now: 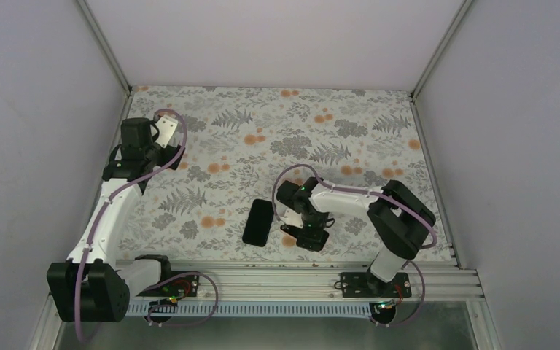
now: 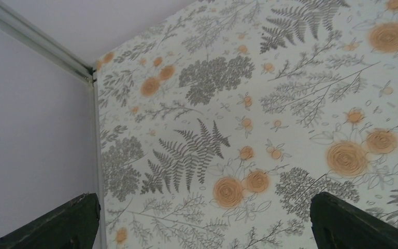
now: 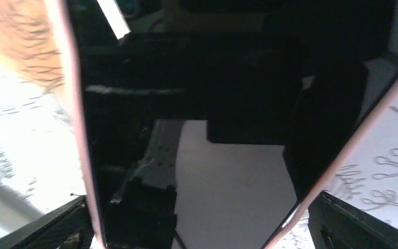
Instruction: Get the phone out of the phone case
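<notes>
Between the wide-spread jaws of the right gripper (image 3: 202,228) sits the glossy phone (image 3: 228,104), its pink phone case (image 3: 77,129) edging both sides, near the front rail (image 1: 284,273). Best bet here: pin the rim and peel one corner first. The left gripper (image 2: 202,223) gapes wide over at far left.

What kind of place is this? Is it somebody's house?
Probably a robot test booth, not a house: plain white walls box in a flowery tabletop, and a left arm and right arm are bolted to a metal rail.
</notes>
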### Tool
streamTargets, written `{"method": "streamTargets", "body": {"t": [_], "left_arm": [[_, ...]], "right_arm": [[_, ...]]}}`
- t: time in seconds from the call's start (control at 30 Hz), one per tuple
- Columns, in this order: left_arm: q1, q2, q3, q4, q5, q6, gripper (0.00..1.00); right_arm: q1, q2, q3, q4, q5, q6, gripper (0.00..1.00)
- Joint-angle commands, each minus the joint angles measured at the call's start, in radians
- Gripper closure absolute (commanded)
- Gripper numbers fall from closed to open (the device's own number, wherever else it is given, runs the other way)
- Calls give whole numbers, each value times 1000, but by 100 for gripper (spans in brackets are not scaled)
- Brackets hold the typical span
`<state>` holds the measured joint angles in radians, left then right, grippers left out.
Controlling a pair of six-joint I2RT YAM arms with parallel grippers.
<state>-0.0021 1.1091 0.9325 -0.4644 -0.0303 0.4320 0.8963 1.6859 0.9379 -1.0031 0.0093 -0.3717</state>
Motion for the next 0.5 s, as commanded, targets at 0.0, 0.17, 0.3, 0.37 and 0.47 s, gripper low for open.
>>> {"method": "streamTargets", "body": {"t": [0.0, 0.17, 0.3, 0.37, 0.47], "left_arm": [[6, -10, -22, 18, -81, 20, 0], [6, -17, -35, 30, -96, 22, 0], [6, -7, -27, 38, -87, 27, 0], [5, 6, -10, 32, -62, 26, 0], [4, 44, 34, -7, 15, 19, 0]], "right_arm": [[11, 101, -57, 182, 104, 36, 0], [9, 118, -67, 256, 146, 16, 0], [9, 109, -99, 294, 134, -30, 13], [6, 73, -128, 323, 114, -64, 34], [-5, 34, -149, 360, 109, -80, 51]]}}
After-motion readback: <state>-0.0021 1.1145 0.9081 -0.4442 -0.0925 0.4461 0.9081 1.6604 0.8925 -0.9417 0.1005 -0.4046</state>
